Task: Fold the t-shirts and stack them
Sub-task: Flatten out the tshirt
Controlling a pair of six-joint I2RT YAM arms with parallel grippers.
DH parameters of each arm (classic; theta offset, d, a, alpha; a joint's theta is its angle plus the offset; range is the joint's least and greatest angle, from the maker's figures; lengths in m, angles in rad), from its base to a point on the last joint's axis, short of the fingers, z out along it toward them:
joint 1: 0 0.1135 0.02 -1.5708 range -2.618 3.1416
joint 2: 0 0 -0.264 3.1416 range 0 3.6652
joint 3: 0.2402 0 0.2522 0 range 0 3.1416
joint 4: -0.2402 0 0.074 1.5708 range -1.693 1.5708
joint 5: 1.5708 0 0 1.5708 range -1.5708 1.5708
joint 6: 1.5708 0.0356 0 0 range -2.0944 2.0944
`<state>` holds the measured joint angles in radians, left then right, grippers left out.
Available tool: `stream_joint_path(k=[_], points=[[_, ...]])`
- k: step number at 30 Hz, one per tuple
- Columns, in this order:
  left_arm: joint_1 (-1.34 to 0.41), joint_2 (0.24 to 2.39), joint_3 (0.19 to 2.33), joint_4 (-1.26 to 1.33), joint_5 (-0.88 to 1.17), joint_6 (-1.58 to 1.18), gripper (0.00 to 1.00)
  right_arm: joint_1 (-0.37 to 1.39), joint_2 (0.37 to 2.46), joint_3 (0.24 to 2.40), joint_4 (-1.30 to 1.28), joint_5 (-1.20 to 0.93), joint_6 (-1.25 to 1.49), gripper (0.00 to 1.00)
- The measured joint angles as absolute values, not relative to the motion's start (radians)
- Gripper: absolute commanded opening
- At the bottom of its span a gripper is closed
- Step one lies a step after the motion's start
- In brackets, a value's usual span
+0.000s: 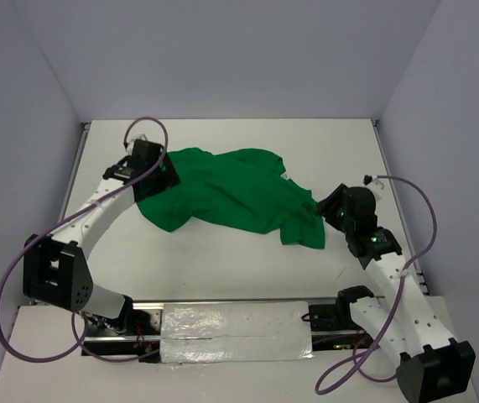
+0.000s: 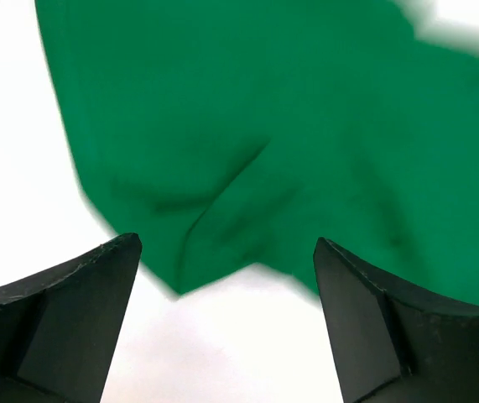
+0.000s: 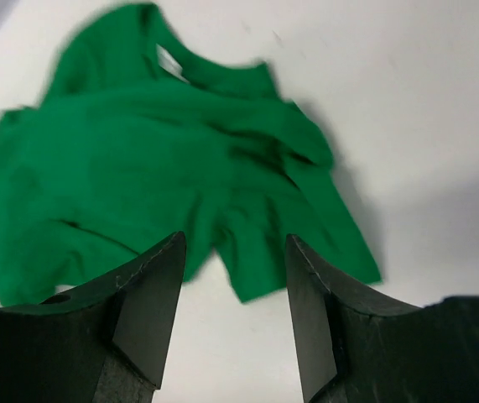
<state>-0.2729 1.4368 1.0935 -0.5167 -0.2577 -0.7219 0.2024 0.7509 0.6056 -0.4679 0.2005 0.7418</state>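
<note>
A plain bright green t-shirt (image 1: 231, 193) lies crumpled and unfolded on the white table (image 1: 222, 260), spread from the left arm to the right arm. My left gripper (image 1: 162, 172) is open and empty at the shirt's left edge; its wrist view shows the cloth (image 2: 289, 126) just beyond the tips. My right gripper (image 1: 327, 206) is open and empty at the shirt's right end, by a sleeve (image 3: 323, 227). The collar with a white label (image 3: 172, 63) shows far in the right wrist view.
The table is closed in by pale walls at the back and sides. A silver taped strip (image 1: 235, 332) runs along the near edge between the arm bases. Purple cables (image 1: 8, 285) loop beside both arms.
</note>
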Motion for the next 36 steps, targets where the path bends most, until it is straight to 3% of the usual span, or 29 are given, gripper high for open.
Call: stream_joint_path(k=[6,14,20,23,24,28,32,35,36], points=[[-0.262,1.420,1.297,-0.525,-0.332,-0.804,0.83,0.202,0.884,0.818,-0.380,0.150,0.698,0.58],[-0.339,1.427,0.934,-0.542,-0.234,-0.946,0.83,0.213,1.007,0.749,-0.367,0.005,0.652,0.62],[-0.403,1.534,0.946,-0.523,-0.250,-0.973,0.77,0.213,1.046,0.710,-0.387,-0.034,0.629,0.62],[-0.393,1.603,1.015,-0.504,-0.287,-0.973,0.80,0.213,1.047,0.699,-0.388,0.005,0.631,0.78],[-0.390,1.623,1.039,-0.499,-0.296,-0.972,0.87,0.213,1.047,0.690,-0.390,0.025,0.633,0.83],[-0.387,1.687,1.109,-0.466,-0.317,-0.962,0.98,0.200,1.047,0.638,-0.413,0.083,0.640,0.89],[-0.387,1.750,1.161,-0.453,-0.318,-0.943,0.78,0.170,1.052,0.591,-0.434,0.112,0.662,0.89],[-0.387,1.784,1.168,-0.443,-0.318,-0.936,0.45,0.143,1.080,0.562,-0.429,0.112,0.683,0.87],[-0.387,1.785,1.164,-0.443,-0.317,-0.931,0.39,0.133,1.097,0.554,-0.426,0.109,0.688,0.87]])
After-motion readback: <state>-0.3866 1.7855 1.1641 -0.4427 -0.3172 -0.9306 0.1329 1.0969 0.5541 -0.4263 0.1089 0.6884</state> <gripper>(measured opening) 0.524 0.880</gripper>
